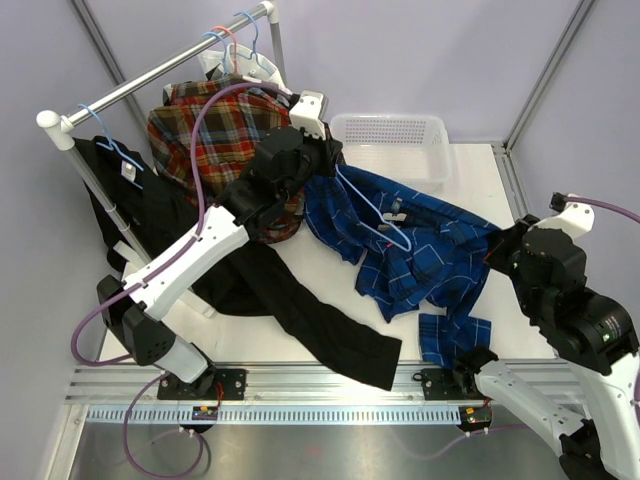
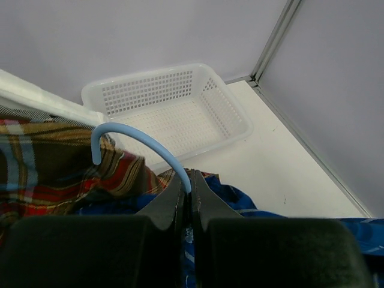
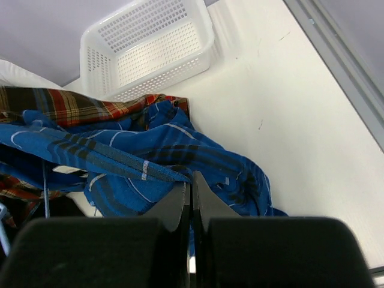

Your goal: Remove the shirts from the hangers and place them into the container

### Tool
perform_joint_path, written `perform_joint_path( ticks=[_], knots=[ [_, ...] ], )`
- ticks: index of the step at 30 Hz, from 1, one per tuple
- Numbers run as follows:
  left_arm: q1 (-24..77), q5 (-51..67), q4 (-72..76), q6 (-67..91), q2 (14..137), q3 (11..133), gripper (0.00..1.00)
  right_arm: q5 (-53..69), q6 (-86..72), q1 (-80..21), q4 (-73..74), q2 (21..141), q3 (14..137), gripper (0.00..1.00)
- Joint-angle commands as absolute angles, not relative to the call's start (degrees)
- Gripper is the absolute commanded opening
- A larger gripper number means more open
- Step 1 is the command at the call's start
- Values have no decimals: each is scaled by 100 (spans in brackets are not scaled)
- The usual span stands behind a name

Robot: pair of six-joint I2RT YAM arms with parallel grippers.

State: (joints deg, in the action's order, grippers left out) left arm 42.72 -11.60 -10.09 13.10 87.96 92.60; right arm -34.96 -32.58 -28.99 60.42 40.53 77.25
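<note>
My left gripper (image 1: 333, 162) (image 2: 189, 181) is shut on the hook of a light blue hanger (image 1: 378, 218) (image 2: 133, 133). That hanger's frame lies in the blue plaid shirt (image 1: 425, 255) (image 3: 150, 162), which is spread across the table's middle. My right gripper (image 1: 496, 256) (image 3: 191, 181) is shut on a fold of that shirt at its right side. A red-orange plaid shirt (image 1: 210, 130) (image 2: 54, 171) lies under the left arm, and a black shirt (image 1: 310, 320) trails toward the front. The container (image 1: 392, 142) (image 2: 171, 108) (image 3: 147, 45) stands behind with nothing in it.
A metal rail (image 1: 150, 72) with white caps runs across the back left. Light blue hangers (image 1: 112, 145) and a pinkish one (image 1: 232, 45) hang from it, beside a white garment (image 1: 215, 62). Frame posts (image 1: 545, 75) stand at the right rear.
</note>
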Motion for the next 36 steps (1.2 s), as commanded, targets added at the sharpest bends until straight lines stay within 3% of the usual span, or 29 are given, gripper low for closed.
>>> perform_joint_path(
  ticks=[1, 6, 10, 11, 12, 16, 18, 19, 28, 31, 36],
  knots=[
    [3771, -1872, -712, 826, 8438, 9158, 0, -4527, -3129, -2883, 6460, 3859, 8025, 0],
    [3735, -1487, -677, 1123, 8323, 9228, 0, -3939, -2884, -2883, 6153, 3780, 7560, 0],
    [3858, -757, -668, 1660, 8375, 9500, 0, -2314, -2804, -2883, 5565, 3936, 6892, 6],
    [3928, -591, -677, 1739, 8411, 9571, 0, -2033, -2786, -2883, 5485, 3998, 6673, 11],
    [4103, -537, -668, 1801, 8455, 9702, 0, -1552, -2786, -2883, 5371, 4060, 6601, 26],
    [4578, -650, -677, 1819, 8674, 9940, 0, -1011, -2655, -2883, 5247, 4210, 6793, 49],
    [4754, -843, -685, 1749, 8850, 10002, 0, -941, -2330, -2874, 5404, 4271, 7319, 64],
    [4798, -905, -677, 1749, 8911, 10028, 0, -923, -2094, -2874, 5518, 4376, 7756, 66],
    [5115, -1537, -677, 1494, 9527, 10221, 0, -27, -1205, -2883, 6108, 4755, 9228, 76],
    [5212, -1634, -677, 1336, 9703, 10467, 0, 578, -1134, -2883, 6056, 4930, 9194, 78],
    [5273, -1644, -668, 1204, 9817, 10670, 0, 528, -1064, -2883, 5776, 5176, 8615, 78]
  ],
)
